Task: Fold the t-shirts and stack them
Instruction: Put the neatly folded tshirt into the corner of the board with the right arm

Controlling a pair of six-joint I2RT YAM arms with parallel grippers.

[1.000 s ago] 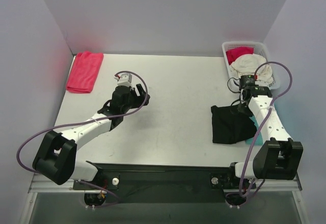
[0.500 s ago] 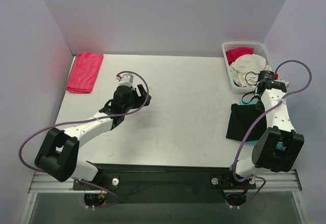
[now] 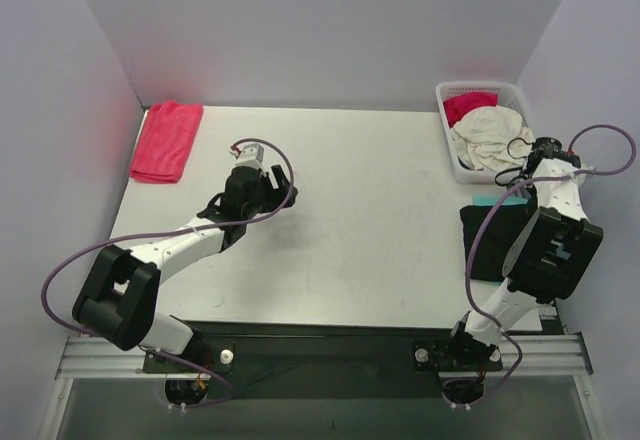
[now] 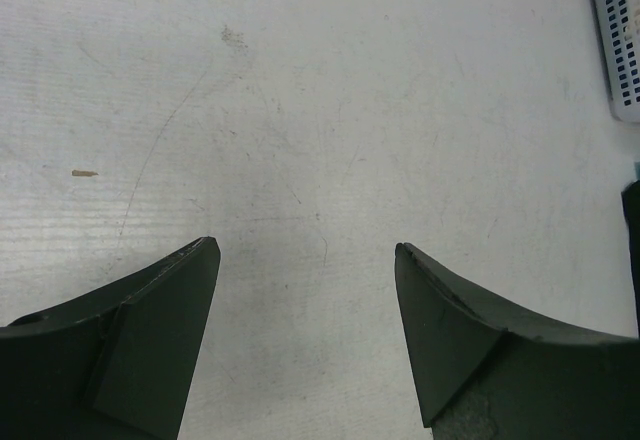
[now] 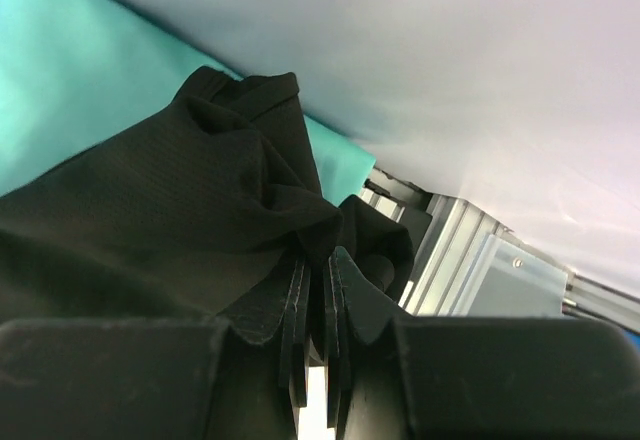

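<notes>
A black t-shirt (image 3: pixel 488 245) lies bunched at the table's right edge, over a teal t-shirt (image 3: pixel 483 201) of which only a sliver shows. My right gripper (image 3: pixel 541 163) is shut on a fold of the black t-shirt (image 5: pixel 150 220), pinched between its fingers (image 5: pixel 297 290), with the teal t-shirt (image 5: pixel 60 130) beneath. A folded red t-shirt (image 3: pixel 166 140) rests at the far left. Cream (image 3: pixel 490 130) and red (image 3: pixel 468 106) t-shirts fill the basket. My left gripper (image 3: pixel 280 196) hangs open over bare table (image 4: pixel 300 110), holding nothing.
The white lattice basket (image 3: pixel 515 91) stands at the back right; its corner (image 4: pixel 620 40) shows in the left wrist view. The right arm's cable loops out past the table's right side. The metal frame rail (image 5: pixel 470 260) runs close behind the right gripper.
My right arm has swung to the right, dragging the black t-shirt to the table's right edge and over the teal one. The left arm has barely moved.
</notes>
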